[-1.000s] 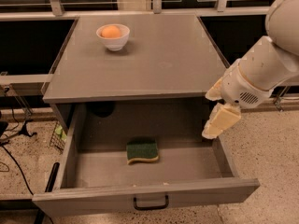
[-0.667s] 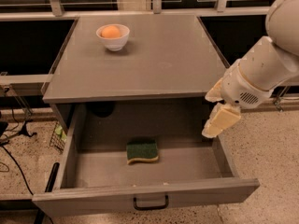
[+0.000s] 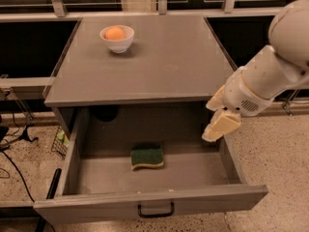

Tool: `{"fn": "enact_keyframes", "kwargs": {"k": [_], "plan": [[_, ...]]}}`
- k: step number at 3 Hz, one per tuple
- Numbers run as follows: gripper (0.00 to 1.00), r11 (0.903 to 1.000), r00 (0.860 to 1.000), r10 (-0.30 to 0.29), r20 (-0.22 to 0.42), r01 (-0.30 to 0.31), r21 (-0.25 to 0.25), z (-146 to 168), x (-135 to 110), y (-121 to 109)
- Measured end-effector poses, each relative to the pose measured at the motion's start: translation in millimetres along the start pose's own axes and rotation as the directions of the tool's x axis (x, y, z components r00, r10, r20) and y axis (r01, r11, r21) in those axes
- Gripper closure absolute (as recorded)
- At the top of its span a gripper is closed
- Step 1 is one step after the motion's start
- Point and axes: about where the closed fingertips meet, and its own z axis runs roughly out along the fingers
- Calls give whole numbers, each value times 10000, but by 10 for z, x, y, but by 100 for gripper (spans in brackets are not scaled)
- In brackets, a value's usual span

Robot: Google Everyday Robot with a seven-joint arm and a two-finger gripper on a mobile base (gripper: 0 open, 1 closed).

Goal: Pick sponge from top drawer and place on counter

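Little has moved over the last second: the cream-coloured two-finger gripper (image 3: 220, 126) hangs at almost the same spot as before, over the right-hand side of the drawer and just below the front edge of the bench, with perhaps a slight drift towards the left. The white jointed robot arm (image 3: 270, 76) behind it keeps the same slant from the upper right.

The small rectangular sponge with a dark green scouring top over yellow foam (image 3: 147, 157) has not shifted. It lies flat on the floor of the wide shallow grey top drawer (image 3: 149, 203), near the middle and a little towards the front, well apart from the gripper. The drawer stands fully pulled out, its small black loop handle (image 3: 155, 210) facing the camera.

The gripper is well open. It holds nothing that can be seen.

On the broad flat matte grey bench (image 3: 169, 66) stands a white round bowl (image 3: 117, 41) with an orange ball-shaped fruit (image 3: 115, 33) in it, near the back left.

Since so little has changed, the task seems to be at its start: the approach is hardly under way and the pick is not yet done. The next move would likely be leftward and down into the drawer, and the drawer's right wall looks like the thing to avoid.
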Motion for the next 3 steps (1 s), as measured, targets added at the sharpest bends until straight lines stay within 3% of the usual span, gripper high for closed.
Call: {"fn": "enact_keyframes", "kwargs": {"k": [1, 2, 3], "plan": [[24, 10000, 9990, 67, 447, -65, -46, 203, -81, -62], [22, 9997, 9948, 201, 998, -184, -185, 516, -212, -144], [27, 9983, 9896, 374, 1389, -307, -497, 886, -328, -174]]}}
